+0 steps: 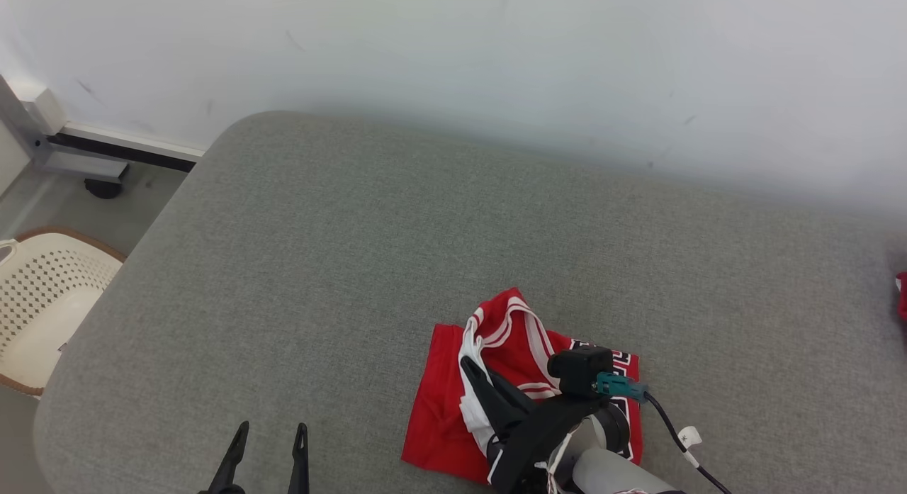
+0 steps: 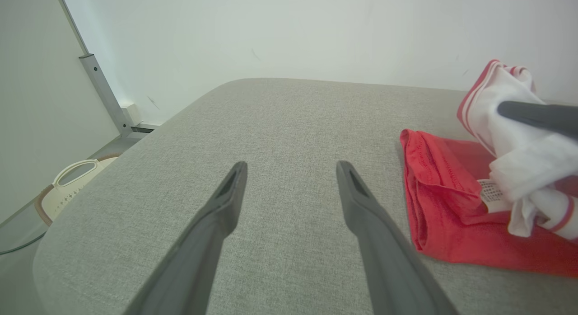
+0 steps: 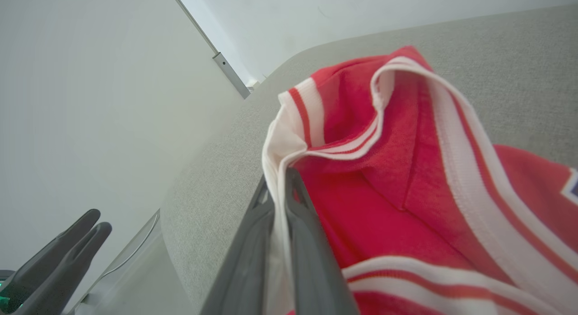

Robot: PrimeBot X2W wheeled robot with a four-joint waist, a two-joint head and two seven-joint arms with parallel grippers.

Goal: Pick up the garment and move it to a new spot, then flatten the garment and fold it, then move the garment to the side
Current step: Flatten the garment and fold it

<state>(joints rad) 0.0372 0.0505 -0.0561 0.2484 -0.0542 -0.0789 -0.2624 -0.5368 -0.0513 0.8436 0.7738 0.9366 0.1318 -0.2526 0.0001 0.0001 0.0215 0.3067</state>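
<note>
Garment: red, white striped trim, lying on the grey surface in the near right part of the head view. The lower layer lies flat. One white-trimmed edge is lifted off it and bunched up.

Right hand: clenched on that white-trimmed edge. In the right wrist view the two fingers of the right hand meet at their tips with the white band pinched between them, and red cloth spreads from the tips to the right. In the left wrist view one dark finger of the right hand presses into the raised white fold, above the flat red layer.

Left hand: released, fingers spread wide, nothing between them. It sits over bare surface to the left of the garment, near but apart from it. In the left wrist view the left hand points along the surface with the garment's left edge just beyond its right finger. It also shows at the lower left of the right wrist view.

Basket: pale, perforated, on the floor off the surface's left edge, well apart from the garment.
</note>
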